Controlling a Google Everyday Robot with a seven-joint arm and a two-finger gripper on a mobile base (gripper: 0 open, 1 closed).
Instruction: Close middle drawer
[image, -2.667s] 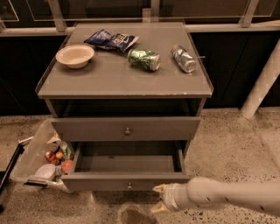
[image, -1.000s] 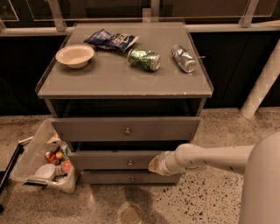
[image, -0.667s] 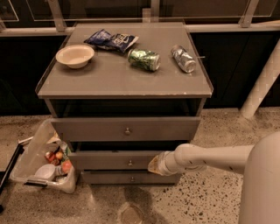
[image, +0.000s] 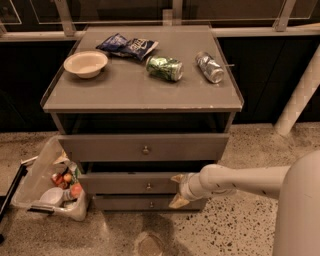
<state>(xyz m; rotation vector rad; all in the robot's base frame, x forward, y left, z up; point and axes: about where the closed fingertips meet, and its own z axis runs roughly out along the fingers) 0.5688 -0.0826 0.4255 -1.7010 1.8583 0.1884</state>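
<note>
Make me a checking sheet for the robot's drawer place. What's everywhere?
Surface: grey cabinet top, flat, with things on it.
Job's things: middle drawer looks pushed in, or nearly so; top drawer seems to stand slightly out.
Clutter: bowl, chip bags, green can and silver can, both cans lying on their sides.
Grippers: gripper at the middle drawer's front, right of its knob, fingers apart.
Cables: nothing seen.
Surroundings: speckled floor; plastic bin with food left of the cabinet; white post at right.
</note>
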